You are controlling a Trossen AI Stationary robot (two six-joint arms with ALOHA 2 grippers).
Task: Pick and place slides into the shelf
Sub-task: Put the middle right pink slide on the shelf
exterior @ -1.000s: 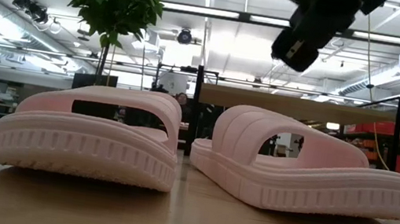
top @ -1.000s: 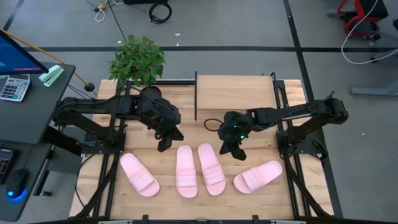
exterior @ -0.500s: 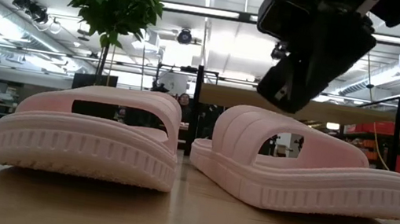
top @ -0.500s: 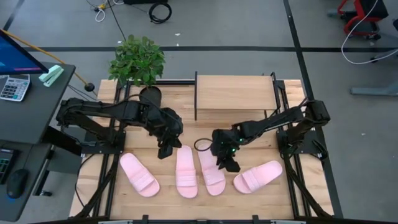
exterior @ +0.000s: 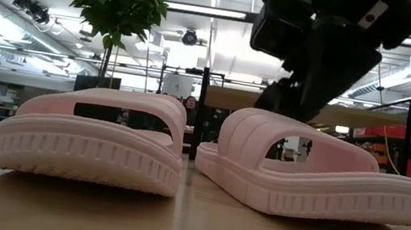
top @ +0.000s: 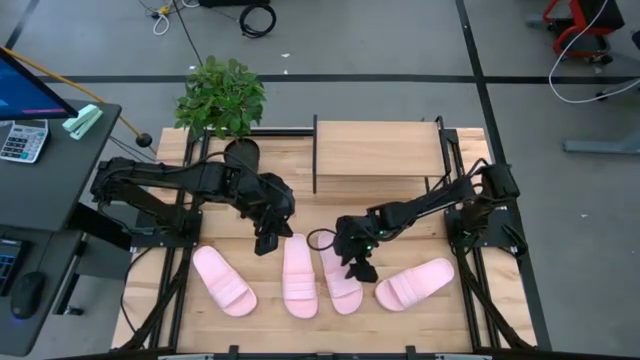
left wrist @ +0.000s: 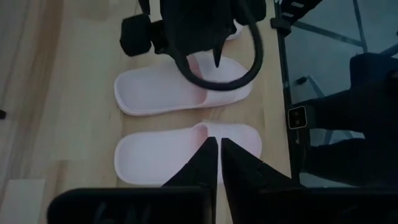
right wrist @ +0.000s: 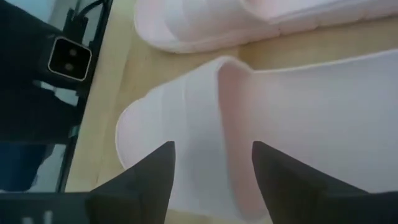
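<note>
tabletop slide (right wrist: 249, 106) lies beneath spread right fingers (right wrist: 149, 171)

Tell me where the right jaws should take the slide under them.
Grip the strap band of the slide from above. It lies flat, sole down, and the band arches clear of the footbed, so one finger can go under it. The right gripper, jaws open, hangs over it.

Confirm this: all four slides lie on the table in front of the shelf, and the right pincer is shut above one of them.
Wrong on one point: the right pincer is open, not shut, as the right wrist view shows, fingers spread over a slide. All four slides do lie on the table in front of the shelf.
</note>
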